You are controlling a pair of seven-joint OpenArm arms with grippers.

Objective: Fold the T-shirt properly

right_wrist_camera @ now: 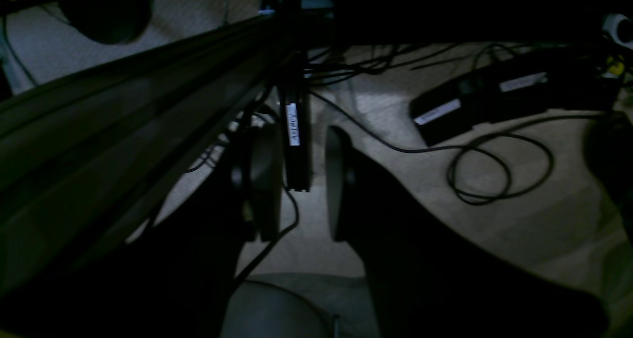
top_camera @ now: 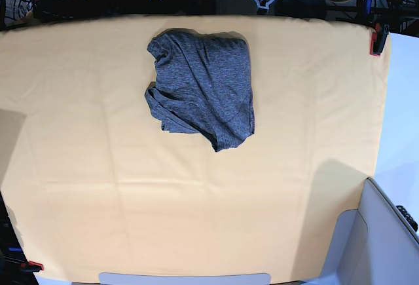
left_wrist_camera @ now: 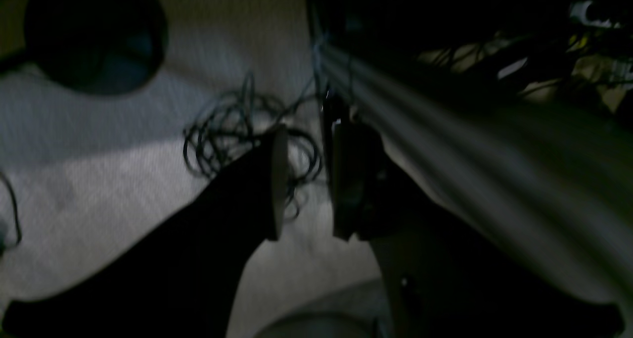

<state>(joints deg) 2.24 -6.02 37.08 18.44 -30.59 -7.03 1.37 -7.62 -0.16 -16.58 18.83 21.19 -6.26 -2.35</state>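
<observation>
1. Nearest the base camera, the yellow-orange cloth-covered worktop (top_camera: 196, 219) lies bare along its front edge, with a pale grey bin corner (top_camera: 380, 232) at the lower right.
2. Neither arm reaches over the worktop in the base view; both wrist views look down past a metal frame rail (left_wrist_camera: 445, 130) at a pale carpeted floor (left_wrist_camera: 123, 204).
3. The left tool (left_wrist_camera: 306, 179) hangs with its two dark fingers parted by a clear gap and nothing between them.
4. The right tool (right_wrist_camera: 304, 179) also stands partly open, gripping nothing; a dark bar with a white label (right_wrist_camera: 293, 124) shows through the gap beyond it. The label's writing is too blurred to read.
5. Further off on the floor lie loose black cables (right_wrist_camera: 494, 169) and a black power strip with white labels (right_wrist_camera: 474, 103), also illegible.
6. Toward the far edge of the worktop sits the heather-grey knit T-shirt (top_camera: 203, 88), gathered into a compact, roughly square bundle with uneven lower edges.
7. Judging by this, the folding looks not yet done and the arms seem clear of the worktop. Any next move would be straightening out the bunched shirt, which calls for bringing a tool over the worktop.
</observation>
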